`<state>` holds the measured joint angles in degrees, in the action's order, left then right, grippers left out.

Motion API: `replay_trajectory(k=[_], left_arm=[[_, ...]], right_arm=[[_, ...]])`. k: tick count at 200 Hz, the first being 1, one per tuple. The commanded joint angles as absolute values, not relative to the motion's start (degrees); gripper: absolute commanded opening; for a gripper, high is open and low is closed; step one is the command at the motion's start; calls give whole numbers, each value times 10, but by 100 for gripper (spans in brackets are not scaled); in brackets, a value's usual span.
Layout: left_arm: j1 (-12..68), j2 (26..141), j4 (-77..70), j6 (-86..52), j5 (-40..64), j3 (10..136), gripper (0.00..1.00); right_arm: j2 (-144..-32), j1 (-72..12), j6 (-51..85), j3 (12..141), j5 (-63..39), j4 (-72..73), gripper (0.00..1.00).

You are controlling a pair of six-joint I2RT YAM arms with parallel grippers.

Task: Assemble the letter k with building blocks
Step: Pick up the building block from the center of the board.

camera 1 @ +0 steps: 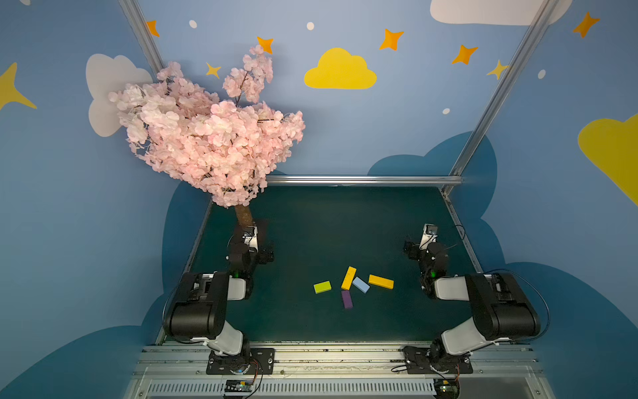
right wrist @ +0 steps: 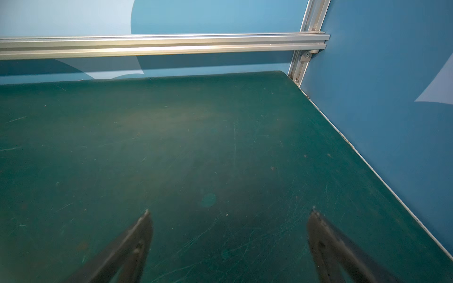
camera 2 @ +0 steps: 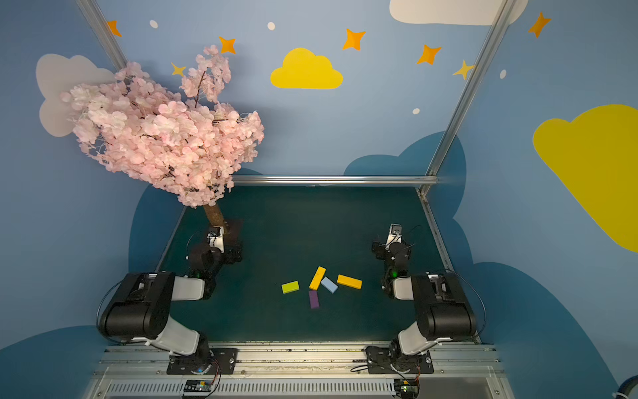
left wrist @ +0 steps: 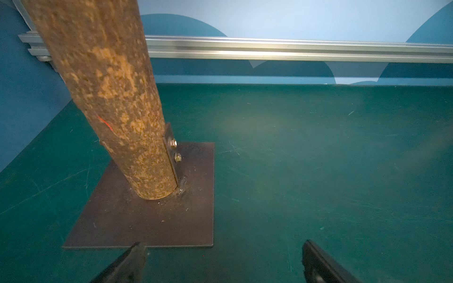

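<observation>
Green matting covers your desk (camera 1: pixel 328 224). Only the top views show the building blocks (camera 1: pixel 348 278): five lying flat and scattered at front centre, not yet assembled. Only the left wrist view shows the bolts (left wrist: pixel 177 157) at the tree trunk (left wrist: pixel 117 110) and base plate (left wrist: pixel 147 225). Left pincer (left wrist: pixel 223 245) and right pincer (right wrist: pixel 230 213) gape wide, empty. Blue cloud-painted walls (camera 1: pixel 414 138) surround.
</observation>
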<state>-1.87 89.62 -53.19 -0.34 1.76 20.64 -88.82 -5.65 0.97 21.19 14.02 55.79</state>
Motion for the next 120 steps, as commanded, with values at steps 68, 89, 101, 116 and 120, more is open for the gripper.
replay_trajectory(k=[68,89,101,116,120], left_arm=[[-21,902,-535,0,29,211,100],[-21,902,-534,1,29,212,100],[-21,902,-534,0,29,212,100],[-20,902,-534,0,29,213,100],[-20,902,-534,1,29,212,100]], right_arm=[[-895,-53,5,206,138,556,98],[-895,-53,4,206,138,556,98],[-895,-53,4,206,138,556,98],[-895,-53,5,206,138,556,98],[-895,-54,4,206,138,556,98]])
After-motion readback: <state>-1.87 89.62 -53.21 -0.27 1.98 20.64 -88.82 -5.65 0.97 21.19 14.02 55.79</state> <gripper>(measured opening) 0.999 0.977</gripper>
